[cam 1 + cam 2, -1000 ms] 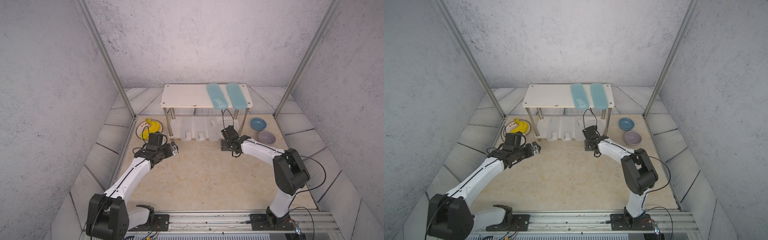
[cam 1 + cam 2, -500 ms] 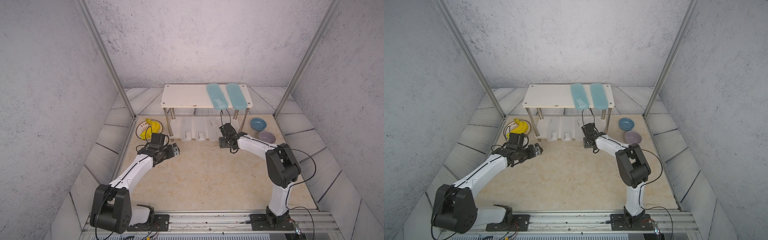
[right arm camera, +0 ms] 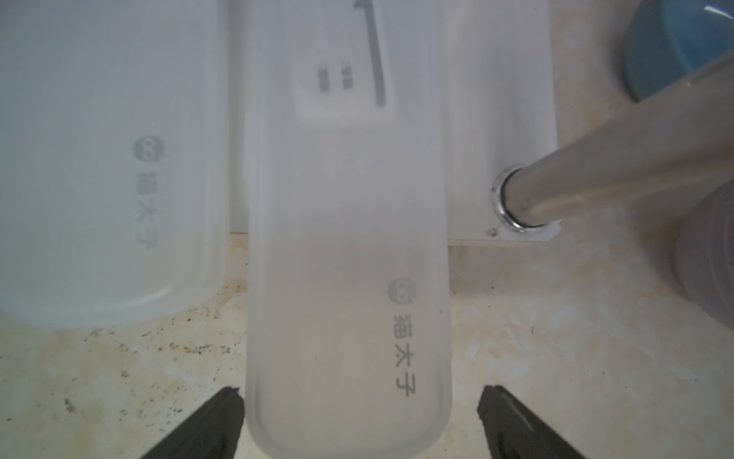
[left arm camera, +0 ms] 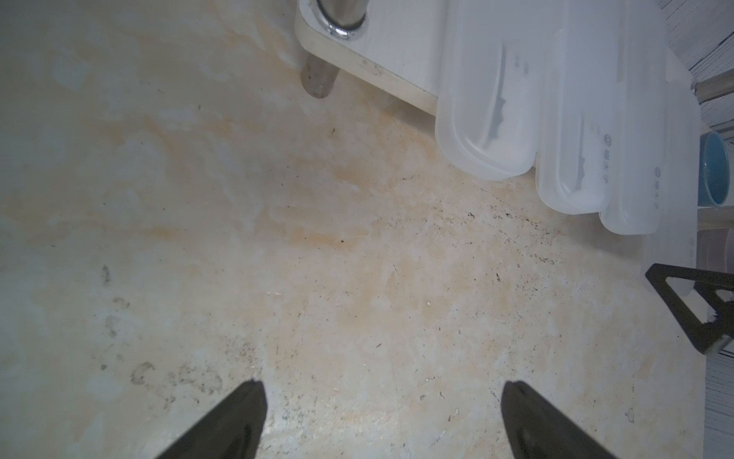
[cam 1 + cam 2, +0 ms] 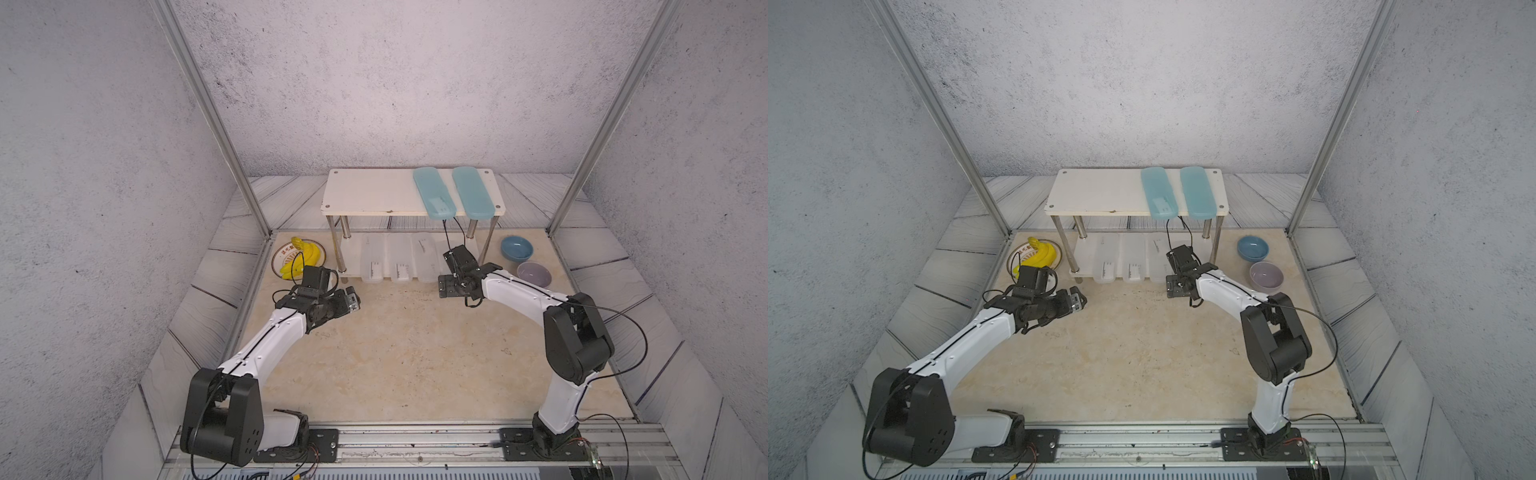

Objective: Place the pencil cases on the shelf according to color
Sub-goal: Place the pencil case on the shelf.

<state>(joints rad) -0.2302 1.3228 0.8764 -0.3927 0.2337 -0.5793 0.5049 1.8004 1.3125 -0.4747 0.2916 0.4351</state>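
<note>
Right hand [image 3: 359,391] open, jaws spread wider than the frosted pencil case [image 3: 349,258] whose near end sits between them, case lying flat beside another frosted case [image 3: 99,159], far part on the shelf [image 3: 500,119] lower board, near end overhanging the worktop [image 3: 556,337].
</note>
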